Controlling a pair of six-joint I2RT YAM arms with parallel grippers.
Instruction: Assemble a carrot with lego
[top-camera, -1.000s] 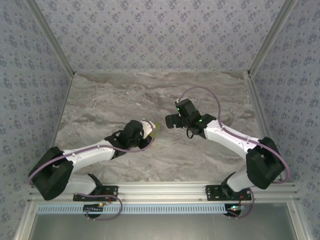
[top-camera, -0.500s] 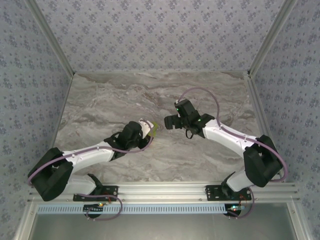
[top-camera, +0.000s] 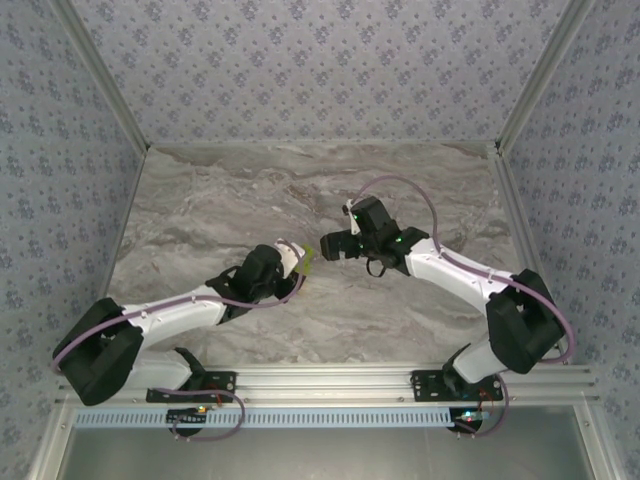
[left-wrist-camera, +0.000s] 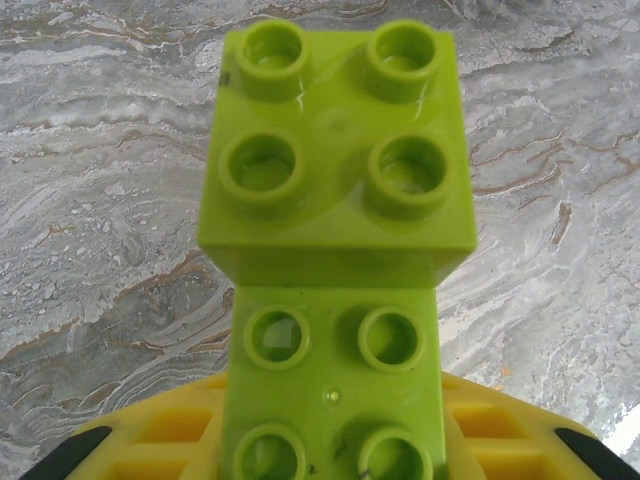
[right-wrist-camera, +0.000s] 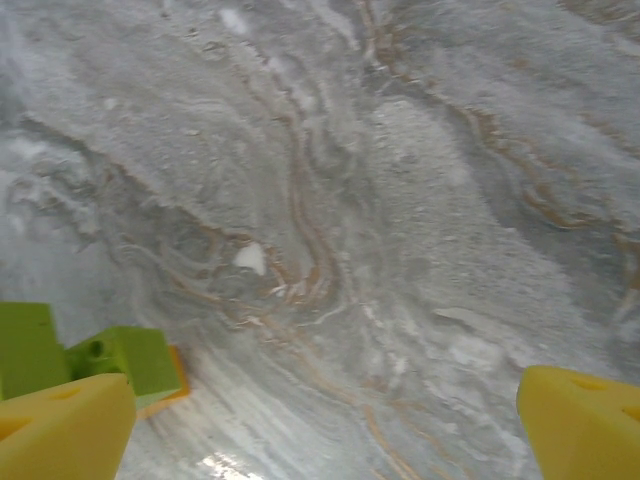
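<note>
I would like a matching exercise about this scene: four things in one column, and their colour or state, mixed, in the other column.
Things:
1. left end effector
2. right end effector
3. bricks
4. table

Colour or state:
A. grey marble
B. open
C. shut on the bricks
D. lime green, stacked

Pairs: 1-C, 2-B, 3-D, 4-A

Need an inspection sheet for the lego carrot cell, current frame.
Surface: grey marbled tabletop, no damage seen.
Job's things: lime-green bricks, two joined; orange brick partly showing beside them.
Clutter: nothing seen.
Grippers: left gripper jaws shut on the lime-green bricks; right gripper jaws open, close beside them.
Cables: purple cables along both arms, no snag seen.
Surroundings: patterned walls, metal rail at the near edge.
</note>
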